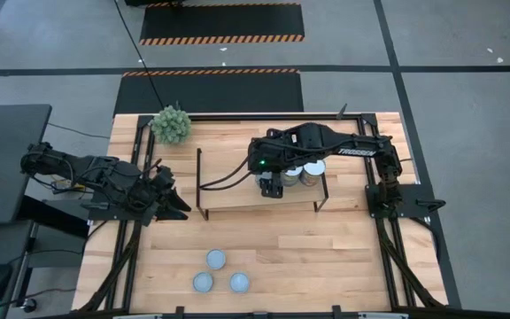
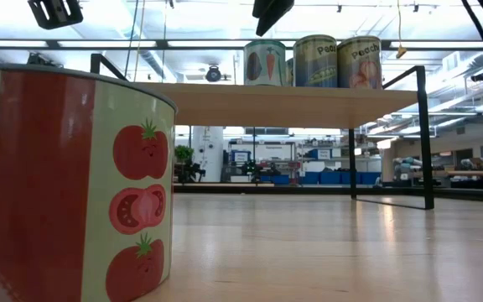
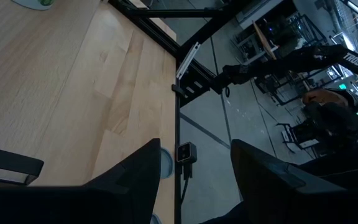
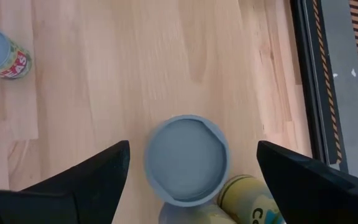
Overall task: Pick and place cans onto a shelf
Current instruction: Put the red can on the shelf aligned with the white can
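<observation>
Pale wood worktop carries the shelf, on whose right part several cans are grouped. Directly above a blue-grey-topped can the right hand is held spread. Three more cans are left near the front edge. Beside the shelf's left end the left hand is parked, spread.

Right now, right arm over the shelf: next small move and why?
Probably lift the right claw straight up: it is open above a can already standing on the shelf, and three cans wait on the table.
</observation>
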